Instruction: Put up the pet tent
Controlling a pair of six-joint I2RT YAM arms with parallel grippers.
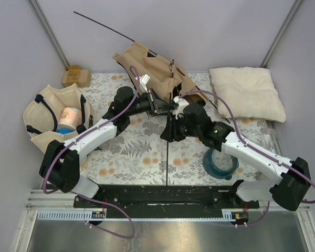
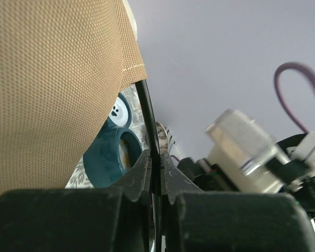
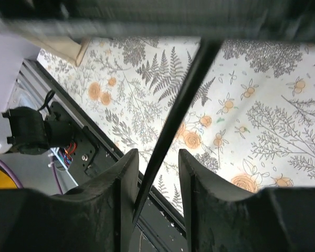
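Only the left wrist view shows left gripper (image 2: 155, 157) clenched on the pole (image 2: 147, 110), plus a paw-printed bowl (image 2: 106, 157); right gripper (image 3: 158, 153) seemingly gapes around that pole.

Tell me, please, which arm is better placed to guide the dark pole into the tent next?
Left, probably. The left gripper is shut on the pole right beside the tent, so it can steer it. The right gripper has its jaws apart, and the pole passes between them ungripped.
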